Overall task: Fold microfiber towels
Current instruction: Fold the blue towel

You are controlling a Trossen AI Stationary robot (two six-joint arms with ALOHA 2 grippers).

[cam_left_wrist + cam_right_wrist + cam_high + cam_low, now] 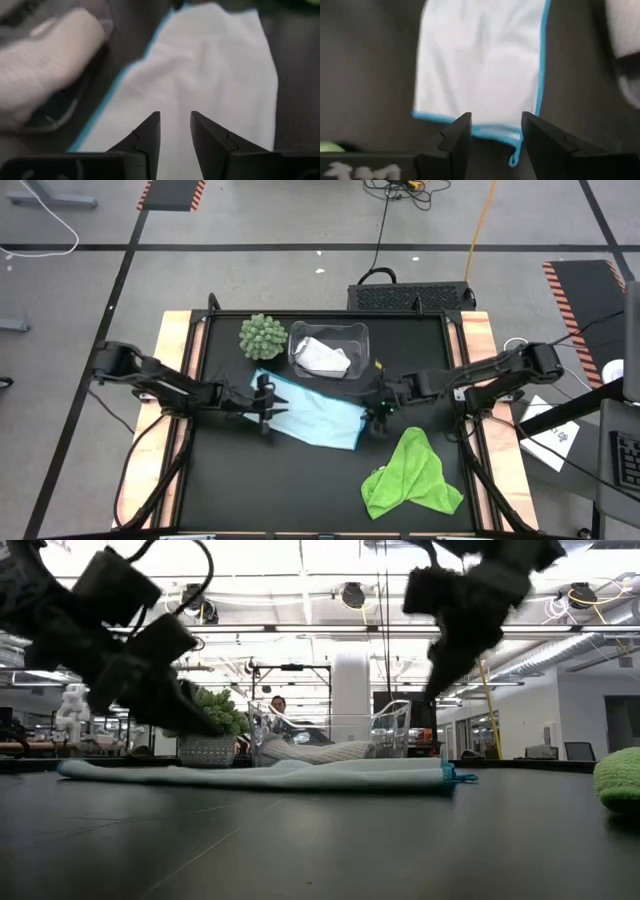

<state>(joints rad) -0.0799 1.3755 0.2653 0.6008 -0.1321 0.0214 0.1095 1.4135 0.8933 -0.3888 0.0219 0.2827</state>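
The light blue towel (315,418) lies folded in half on the black table (250,480), with its small loop tag (460,777) at its right end. My left gripper (265,402) hovers open over the towel's left end (210,65) and holds nothing. My right gripper (378,408) hangs open above the towel's right edge (480,55), well clear of it in the low view (450,670). The white towel (325,356) lies inside the clear bin. The lime green towel (412,475) lies crumpled at the near right.
The clear plastic bin (345,335) stands just beyond the blue towel. The round green spiky plant (262,337) stands to the bin's left. Bare black table lies at the near left. Wooden side rails (175,350) border the table.
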